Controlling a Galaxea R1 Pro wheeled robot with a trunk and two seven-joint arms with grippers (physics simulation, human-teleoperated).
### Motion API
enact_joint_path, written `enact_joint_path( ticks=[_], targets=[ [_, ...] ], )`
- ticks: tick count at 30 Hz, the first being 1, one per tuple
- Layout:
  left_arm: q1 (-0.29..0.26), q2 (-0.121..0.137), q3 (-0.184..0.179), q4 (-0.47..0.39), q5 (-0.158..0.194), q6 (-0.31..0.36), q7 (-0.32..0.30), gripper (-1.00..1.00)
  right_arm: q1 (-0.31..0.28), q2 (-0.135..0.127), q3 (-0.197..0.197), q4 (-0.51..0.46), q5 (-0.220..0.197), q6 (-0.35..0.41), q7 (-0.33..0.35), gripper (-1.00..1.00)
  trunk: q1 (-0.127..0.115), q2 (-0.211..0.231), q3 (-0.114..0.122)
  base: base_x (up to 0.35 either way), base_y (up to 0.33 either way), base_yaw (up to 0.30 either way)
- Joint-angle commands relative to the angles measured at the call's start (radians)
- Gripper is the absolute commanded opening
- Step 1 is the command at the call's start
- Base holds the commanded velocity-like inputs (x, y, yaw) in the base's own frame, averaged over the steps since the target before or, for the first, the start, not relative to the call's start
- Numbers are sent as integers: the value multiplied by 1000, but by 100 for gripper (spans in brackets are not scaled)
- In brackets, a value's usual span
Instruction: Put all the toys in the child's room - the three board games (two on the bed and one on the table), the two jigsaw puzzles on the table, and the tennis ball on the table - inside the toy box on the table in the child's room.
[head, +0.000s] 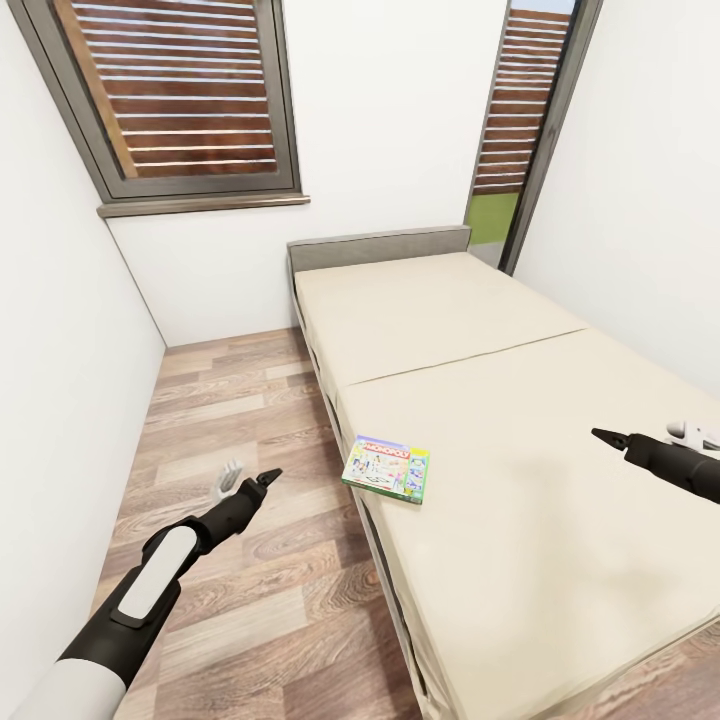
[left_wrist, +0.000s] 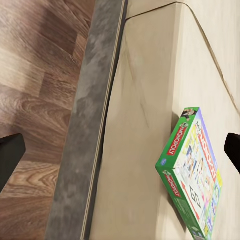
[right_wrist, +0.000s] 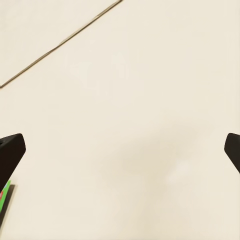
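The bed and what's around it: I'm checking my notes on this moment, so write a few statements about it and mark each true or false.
1. One Monopoly box lies on the bed. True.
2. The box sits by the headboard. False: it lies near the side edge of the bed, far from the headboard.
3. The left end effector grips the box. False: it is open, over the floor.
4. The right end effector is open over the mattress. True.
5. The floor is carpeted. False: it is wood plank.
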Motion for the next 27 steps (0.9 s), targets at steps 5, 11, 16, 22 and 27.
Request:
enact_joint_path(
  ticks=[5,11,16,22,27],
  targets=[
    [0,0,-3,-2,11,1,3,100,-1,0,-1,-2,4,6,6,100,0,0,-1,0,0,0],
    [0,-1,-3,-2,11,1,-2,100,-1,0,0,-2,4,6,6,100,0,0,-1,0,0,0],
    [-1,-3,-4,-2,11,2,-6,100,-1,0,0,-3,4,6,6,100,0,0,-1,0,0,0],
    [-2,-10,-6,-2,11,4,-20,100,-1,0,0,-8,4,7,6,100,0,0,-1,0,0,0],
    [-4,-20,-9,5,5,5,-48,100,0,-3,-3,-40,1,23,7,100,0,0,-1,0,0,0]
  ],
)
